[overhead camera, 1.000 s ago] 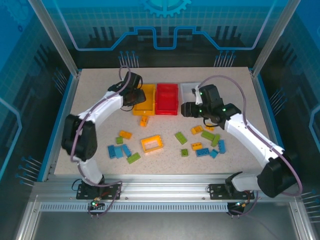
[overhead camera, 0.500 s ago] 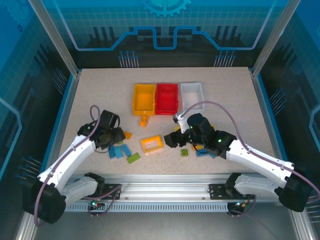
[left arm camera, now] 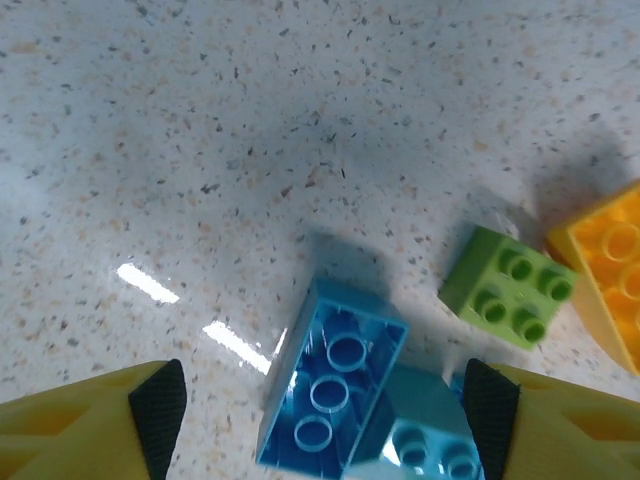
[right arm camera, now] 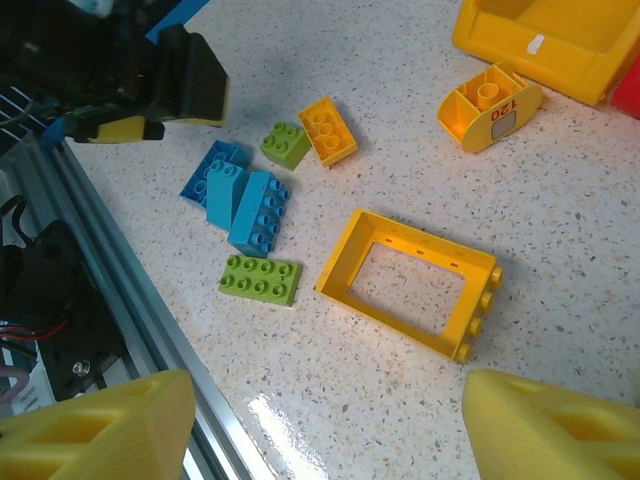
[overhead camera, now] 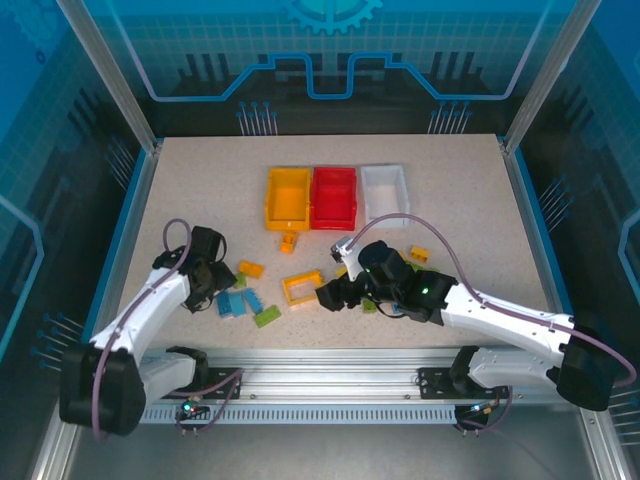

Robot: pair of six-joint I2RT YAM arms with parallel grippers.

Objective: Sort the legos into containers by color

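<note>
My left hand (overhead camera: 218, 274) hangs low at 9 o'clock of the scattered legos. Its fingers are spread wide and hold nothing. Straight beneath lies a blue brick (left arm camera: 335, 385) with a paler blue brick (left arm camera: 425, 435) pressed against it at 4 o'clock. A small green brick (left arm camera: 508, 295) sits near at 2 o'clock, just beside an orange brick (left arm camera: 610, 260).

If I close here, I judge I may pinch both blues crookedly, or shove one away so that it skids into the green.

My right hand (overhead camera: 330, 295) is also wide open and empty, above the hollow yellow frame (right arm camera: 345, 255). That piece is broad and thin-walled. A grip across it could slip or tip it, and a grip on one wall could let it swing.

My two hands are near each other, and the left one shows at 10 o'clock in my right wrist view. Reaching for the same patch could make them knock together.

The yellow bin (overhead camera: 270, 200), red bin (overhead camera: 333, 226) and white bin (overhead camera: 385, 169) stand in a row at 12 o'clock on the bench (overhead camera: 190, 190), well apart from both hands.

A second ago both hands were up at those bins, the left over the yellow one and the right by the white one. Now both have come down to the pile, and the right has crossed toward 9 o'clock.
</note>
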